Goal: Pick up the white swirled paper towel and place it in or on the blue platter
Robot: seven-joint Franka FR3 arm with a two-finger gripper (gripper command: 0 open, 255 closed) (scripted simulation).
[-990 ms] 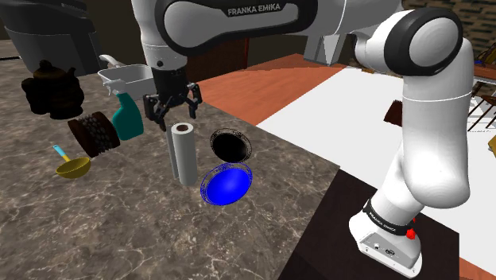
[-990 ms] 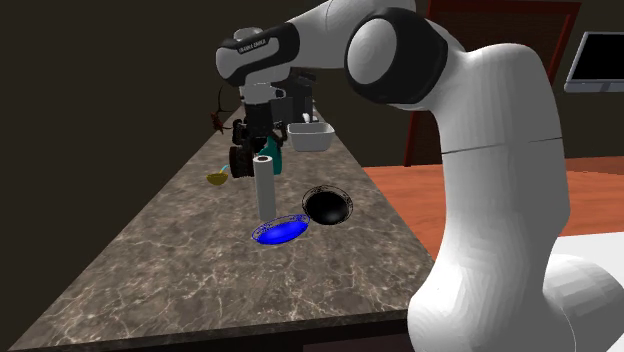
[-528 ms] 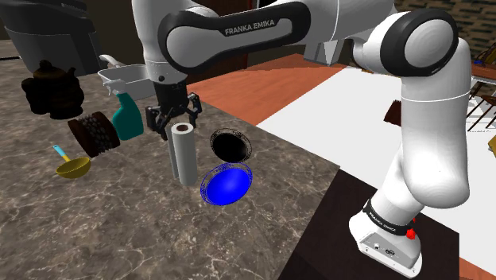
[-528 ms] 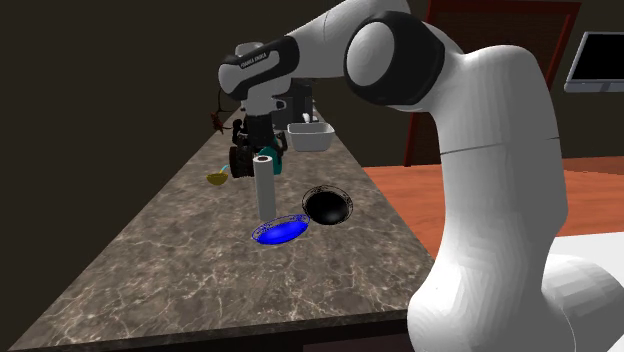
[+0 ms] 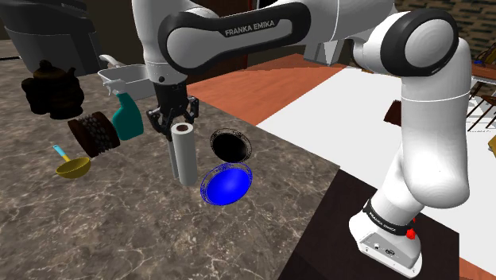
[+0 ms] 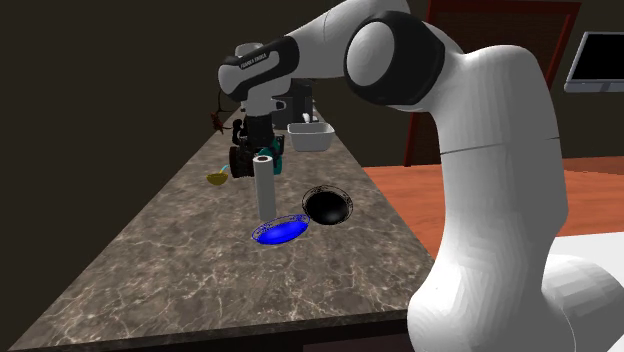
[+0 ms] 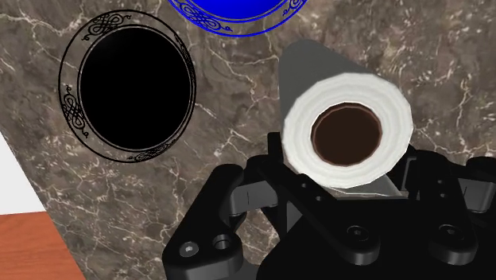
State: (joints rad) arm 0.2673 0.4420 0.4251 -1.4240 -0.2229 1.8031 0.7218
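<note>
You can read one marking, "FRANKA EMIKA", in white letters on the black forearm cover (image 5: 238,32).

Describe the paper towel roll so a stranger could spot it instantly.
On the long marbled brown counter, find the blue platter. Right beside it stands the paper towel roll. It is the only tall, pale, upright cylinder, while the platter and the black plate lie flat.
</note>
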